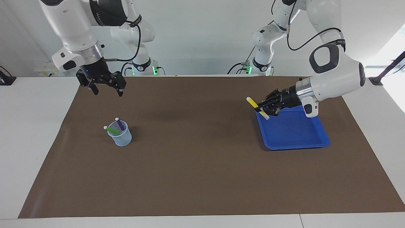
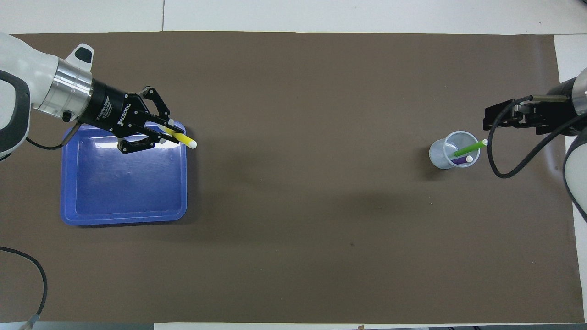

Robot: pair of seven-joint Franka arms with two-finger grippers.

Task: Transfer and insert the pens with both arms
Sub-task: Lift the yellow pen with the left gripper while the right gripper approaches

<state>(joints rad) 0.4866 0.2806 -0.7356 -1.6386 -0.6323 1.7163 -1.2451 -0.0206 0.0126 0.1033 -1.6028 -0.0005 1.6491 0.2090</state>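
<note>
My left gripper is shut on the yellow pen. It holds the pen in the air over the blue tray's edge, and the pale tip sticks out toward the middle of the table. The green pen and the purple pen stand tilted in a clear plastic cup toward the right arm's end of the table. Raised above the mat beside the cup hangs my right gripper, open, with nothing in it.
The blue tray lies on the brown mat toward the left arm's end, with nothing lying in it. My two white arms with green-lit bases stand at the robots' edge of the table.
</note>
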